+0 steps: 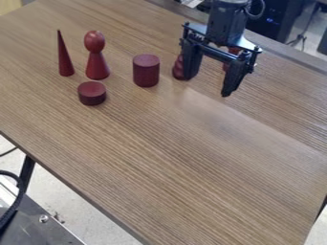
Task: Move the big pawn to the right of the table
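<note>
Pawn upright toward the upper left of the bench, your reading of "big pawn" from its rounded head and flared base. Cone just beside it; disc close in front; cylinder a little to its right in view.

Pincer at the upper right, fingers spread wide, nothing seen clamped. One finger overlaps a ridged piece; you cannot tell whether they touch. Second red piece partly hidden behind the pincer.

Step in hand, as judged: get over to the pawn; transfer not done.

Risks for you to log:
1. Low sideways travel. Finger could drag the ridged piece, then sweep the cylinder. Lift first.
2. Descent with fingers this wide. Little room by the cone; the outer finger could land on it or tip it, and the disc could foul a front approach.
3. Grasp height. Round head may roll or slip if you catch it off centre; the sloping body may squeeze free. Narrow neck likely your safest hold.
4. Release. Let go tilted or too high, and the pawn may topple and roll toward the bench's edge.
</note>
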Motion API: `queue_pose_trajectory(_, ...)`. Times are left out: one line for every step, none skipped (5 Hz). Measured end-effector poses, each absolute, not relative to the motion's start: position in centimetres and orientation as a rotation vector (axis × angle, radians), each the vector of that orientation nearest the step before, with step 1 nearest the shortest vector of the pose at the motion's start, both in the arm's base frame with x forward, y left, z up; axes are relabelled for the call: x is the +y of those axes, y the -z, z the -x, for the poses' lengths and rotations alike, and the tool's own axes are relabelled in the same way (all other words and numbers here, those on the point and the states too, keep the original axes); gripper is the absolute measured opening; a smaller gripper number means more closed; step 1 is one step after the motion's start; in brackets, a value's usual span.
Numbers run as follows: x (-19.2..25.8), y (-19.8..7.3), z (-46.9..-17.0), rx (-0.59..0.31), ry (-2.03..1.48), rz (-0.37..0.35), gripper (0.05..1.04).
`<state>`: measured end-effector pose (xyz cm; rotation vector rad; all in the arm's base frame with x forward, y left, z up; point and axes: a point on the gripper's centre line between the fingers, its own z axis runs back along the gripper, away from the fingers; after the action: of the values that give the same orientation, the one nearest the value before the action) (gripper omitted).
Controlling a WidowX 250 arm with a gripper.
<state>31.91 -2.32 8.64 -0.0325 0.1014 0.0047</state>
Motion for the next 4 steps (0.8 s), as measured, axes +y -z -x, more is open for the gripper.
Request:
queue_pose_trajectory(-2.3, -7.6, -31.6, 0.137, -0.006, 0.032, 1.000)
queue_pose_trajectory(-0.6, -7.3, -31.5, 0.095, -0.034, 0.061, 1.000)
queue_pose_trajectory(3.4, -8.4, -31.4, 0.008, -0.137, 0.079, 1.000)
queue_pose_trajectory(5.3, -8.9, -30.7, -0.023, -0.201, 0.087, 1.000)
